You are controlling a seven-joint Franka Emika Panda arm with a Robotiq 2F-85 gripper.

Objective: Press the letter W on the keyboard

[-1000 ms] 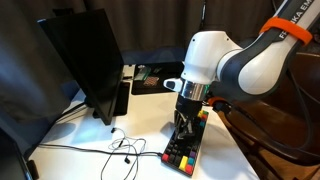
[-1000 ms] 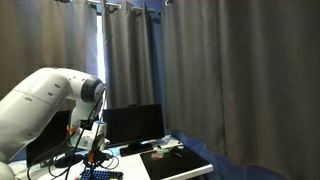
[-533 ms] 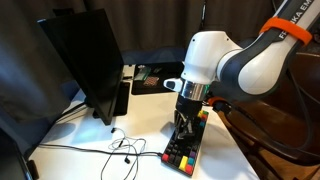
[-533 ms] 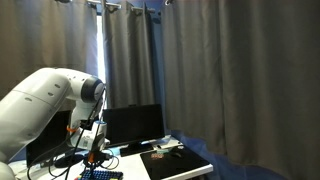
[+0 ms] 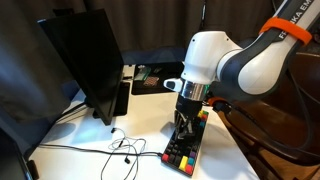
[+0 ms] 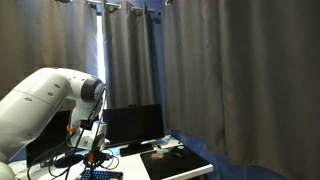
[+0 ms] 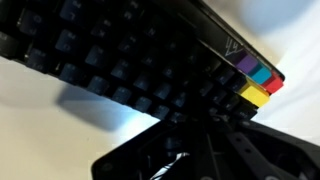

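Observation:
The keyboard (image 5: 186, 147) is a narrow black keyboard with coloured keys at its near end, lying on the white table. In the wrist view the keyboard (image 7: 130, 60) crosses the upper part of the frame, with purple, blue, yellow and red keys at the right. My gripper (image 5: 184, 128) points straight down onto the keyboard's middle rows; its fingertips look pressed together and touch or nearly touch the keys. In the wrist view the gripper (image 7: 185, 125) is a dark mass over the keys. The keyboard's edge also shows in an exterior view (image 6: 100, 174), below the gripper (image 6: 96, 158).
A black monitor (image 5: 85, 60) stands at the left, with thin cables (image 5: 118, 150) on the white table (image 5: 80, 135) in front of it. A black tray with small items (image 6: 170, 158) sits at the table's back. Dark curtains hang behind.

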